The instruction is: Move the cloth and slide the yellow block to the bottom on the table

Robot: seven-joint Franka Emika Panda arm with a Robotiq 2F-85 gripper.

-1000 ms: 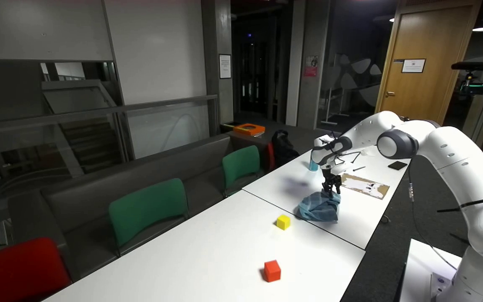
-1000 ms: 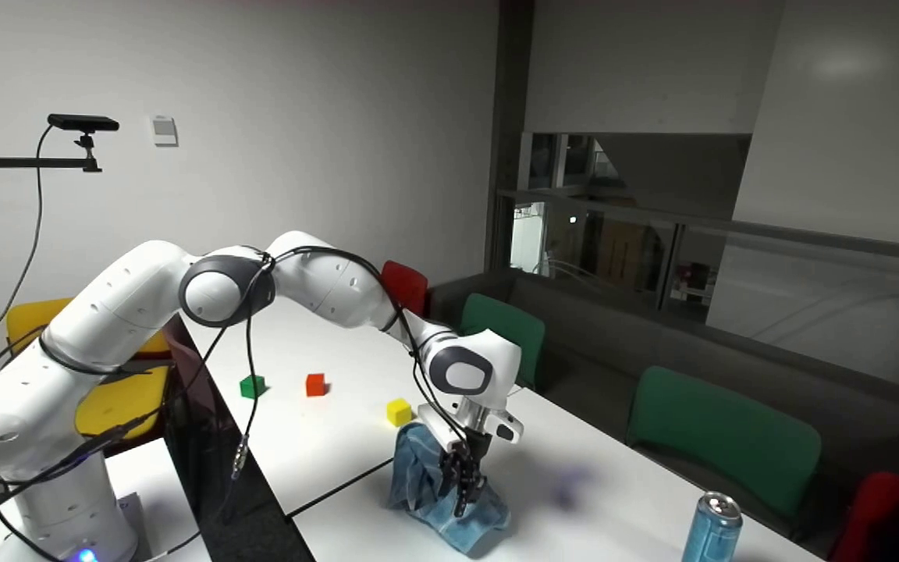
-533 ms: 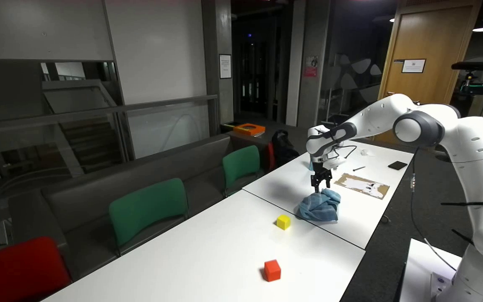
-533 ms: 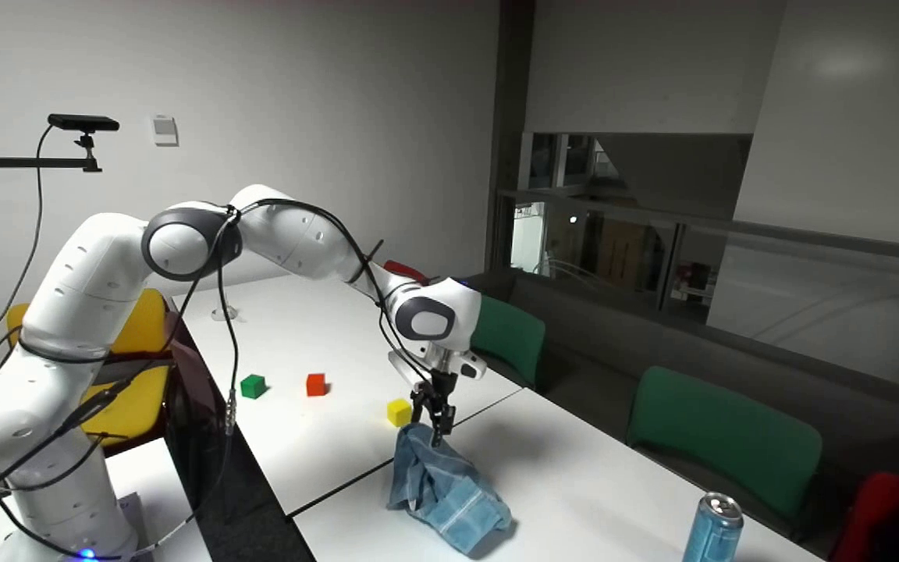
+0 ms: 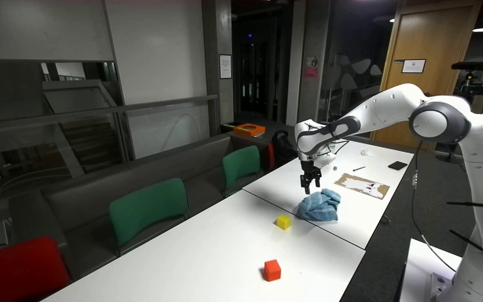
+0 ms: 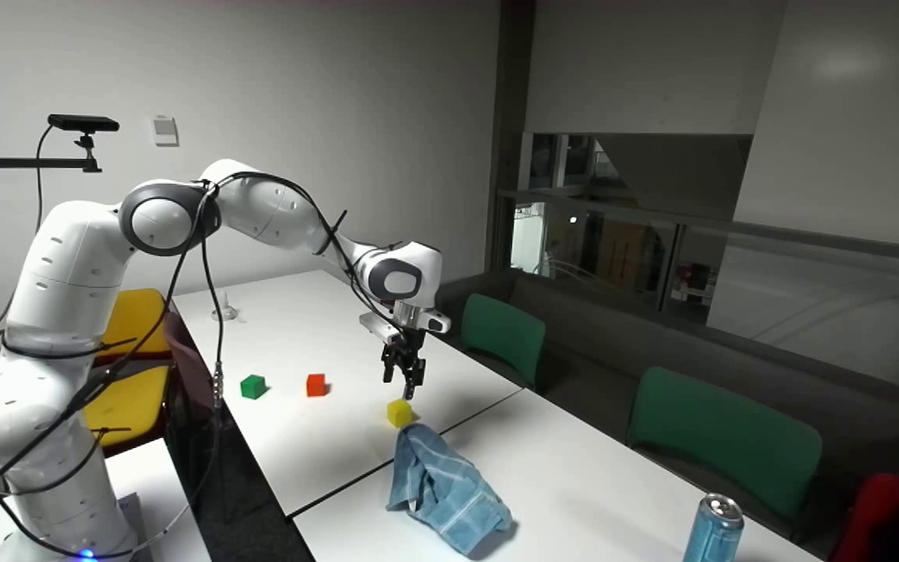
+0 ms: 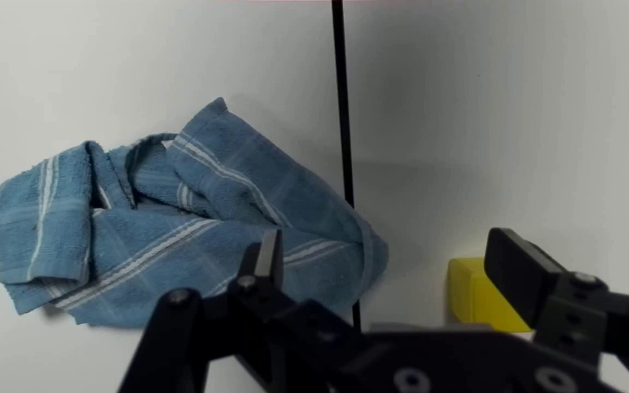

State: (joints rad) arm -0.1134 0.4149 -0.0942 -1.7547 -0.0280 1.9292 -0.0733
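Yellow block (image 6: 399,414) sits on the white table (image 6: 325,320) below the pincer (image 7: 385,248), on one finger's side; seen from the wrist, that dark finger (image 7: 516,267) covers part of it. The pincer hangs in the air over the tabletop, its two fingers spread wide apart. On the opposite finger's side lies the blue cloth (image 7: 150,256), all rumpled, white stripes running through the folds. One end of it crosses the dark seam (image 7: 343,109) below the pincer and lies near the block, a bare strip of tabletop between the two. Farther from the pincer, on the block's side of the seam, I can see a red-orange block (image 6: 316,385) and, farther yet, a green block (image 6: 253,386). Past the cloth, well apart from the pincer, a blue can (image 6: 715,531) stands upright. Above the pincer, the white arm (image 6: 278,215) arches over and slopes down to it.
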